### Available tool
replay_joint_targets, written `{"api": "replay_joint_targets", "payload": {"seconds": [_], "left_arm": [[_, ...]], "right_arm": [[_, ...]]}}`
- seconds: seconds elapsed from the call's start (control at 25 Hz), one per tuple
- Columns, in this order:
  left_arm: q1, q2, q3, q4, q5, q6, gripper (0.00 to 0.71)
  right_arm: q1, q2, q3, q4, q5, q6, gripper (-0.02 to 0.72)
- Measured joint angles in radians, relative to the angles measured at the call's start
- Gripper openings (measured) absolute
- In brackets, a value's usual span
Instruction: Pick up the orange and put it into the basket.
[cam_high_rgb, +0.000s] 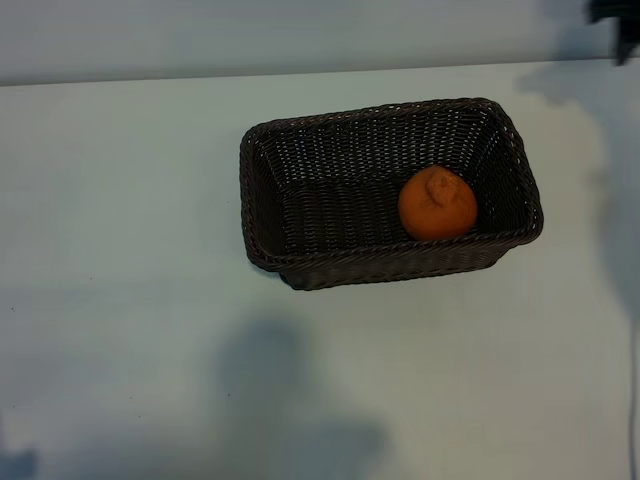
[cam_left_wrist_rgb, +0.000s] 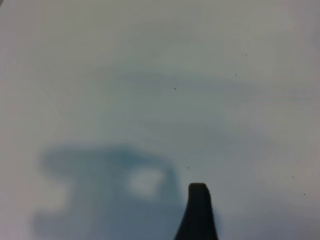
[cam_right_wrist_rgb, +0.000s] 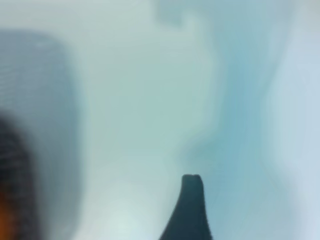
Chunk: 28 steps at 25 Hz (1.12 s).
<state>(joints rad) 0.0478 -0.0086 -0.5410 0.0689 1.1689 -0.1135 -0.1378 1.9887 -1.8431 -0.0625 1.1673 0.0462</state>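
Small round dimpled orange (cam_high_rgb: 437, 204) lies inside rectangular dark brown wicker basket (cam_high_rgb: 262, 180), at its right end; right pincer (cam_high_rgb: 612, 20) up-right of basket, well clear, nothing held, jaw width unclear; left pincer (cam_left_wrist_rgb: 197, 212) wide, over bare white counter (cam_high_rgb: 120, 250).

You see: pale white table (cam_high_rgb: 120, 300) | soft grey shadows on it | lighter wall (cam_high_rgb: 250, 35) behind the far edge
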Motion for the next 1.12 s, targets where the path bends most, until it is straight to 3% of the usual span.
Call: {"api": "replay_joint_targets", "payload": {"seconds": [0.36, 1.0, 1.12], "left_arm": [[0.0, 0.0, 0.0, 0.0, 0.0, 0.0, 0.592], [0.0, 0.0, 0.0, 0.001, 0.0, -0.004, 0.592], [0.0, 0.0, 0.0, 0.001, 0.0, -0.004, 0.592]], "right_arm": [[-0.154, 0.0, 0.0, 0.022, -0.014, -0.022, 0.597], [-0.166, -0.156, 0.0, 0.062, 0.067, -0.036, 0.595], [-0.166, -0.235, 0.0, 0.092, 0.075, -0.035, 0.595]]}}
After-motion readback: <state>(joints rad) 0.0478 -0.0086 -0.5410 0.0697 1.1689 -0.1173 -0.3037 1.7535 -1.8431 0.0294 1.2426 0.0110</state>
